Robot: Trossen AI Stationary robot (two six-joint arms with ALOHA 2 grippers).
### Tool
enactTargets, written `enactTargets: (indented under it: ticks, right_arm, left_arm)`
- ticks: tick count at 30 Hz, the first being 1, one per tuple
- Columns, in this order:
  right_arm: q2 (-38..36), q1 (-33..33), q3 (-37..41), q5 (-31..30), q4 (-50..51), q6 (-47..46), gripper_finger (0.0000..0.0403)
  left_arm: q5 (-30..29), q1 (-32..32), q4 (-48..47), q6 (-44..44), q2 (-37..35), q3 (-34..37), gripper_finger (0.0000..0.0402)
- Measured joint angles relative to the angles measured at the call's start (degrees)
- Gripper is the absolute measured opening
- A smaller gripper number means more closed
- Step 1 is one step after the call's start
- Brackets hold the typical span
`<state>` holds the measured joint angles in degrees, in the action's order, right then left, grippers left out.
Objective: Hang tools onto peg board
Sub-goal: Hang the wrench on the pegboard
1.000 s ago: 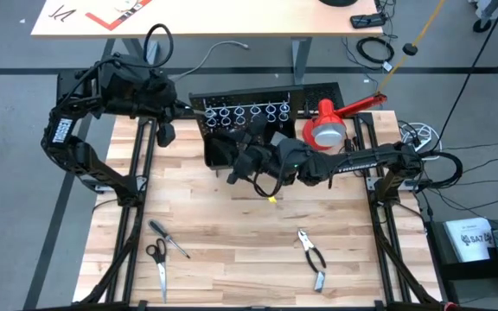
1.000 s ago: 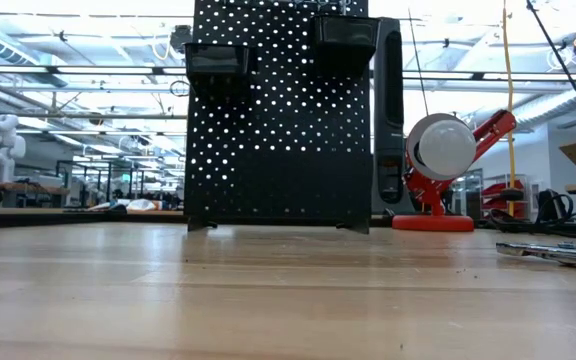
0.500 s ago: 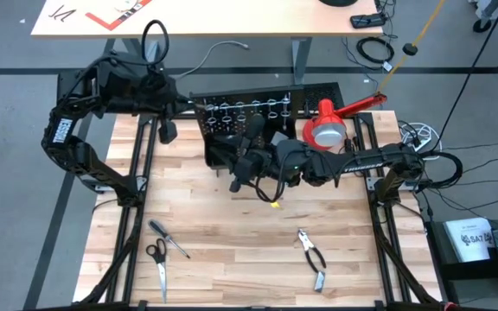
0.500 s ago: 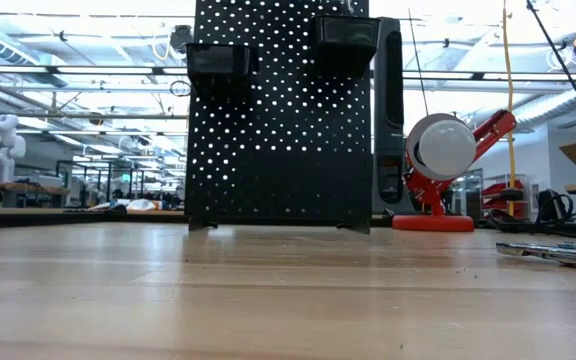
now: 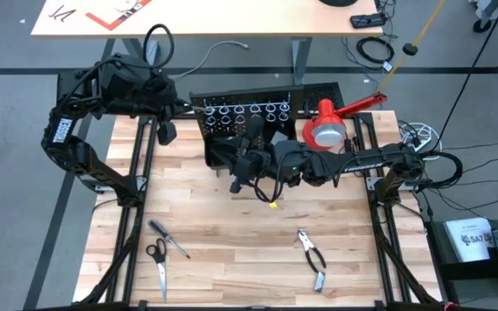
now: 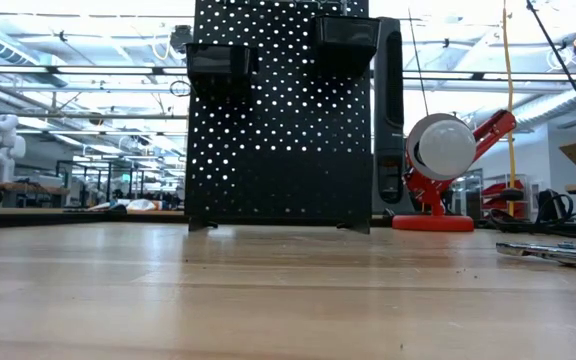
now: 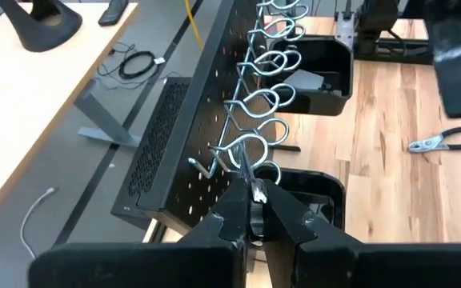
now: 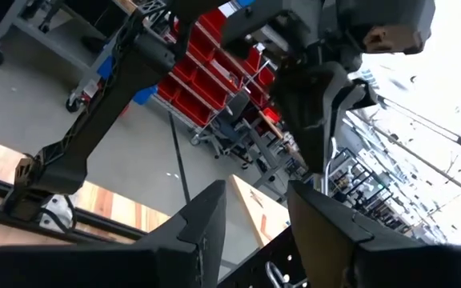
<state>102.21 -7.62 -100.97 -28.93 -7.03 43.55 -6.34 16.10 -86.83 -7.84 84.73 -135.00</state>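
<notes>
Two arms meet at the peg board point(image 5: 249, 121): the left gripper point(image 7: 253, 210) is clenched on what looks like a thin metal tool point(image 7: 246, 172) at the end silver ring point(image 7: 250, 148), while the right gripper point(image 8: 256, 214), fingers parted and empty, hovers before the board. Scissors point(image 5: 158, 262), screwdriver point(image 5: 169, 238) and pliers point(image 5: 313, 255) lie on the table point(image 5: 232, 225).

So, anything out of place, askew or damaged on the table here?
Nothing stands out. The peg board stands upright with both bins level. The scissors, screwdriver and pliers lie flat on the table, not yet hung. The left gripper is shut on a thin metal piece at the rings.
</notes>
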Motion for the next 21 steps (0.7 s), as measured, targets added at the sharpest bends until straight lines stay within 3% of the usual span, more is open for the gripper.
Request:
enactTargets:
  ticks: [21]
  right_arm:
    - [0.0, 0.04, 0.0, 0.33, 1.3, -1.03, 0.0132]
  left_arm:
    - [-0.59, 0.0, 1.46, 4.13, 0.02, 0.02, 0.0022]
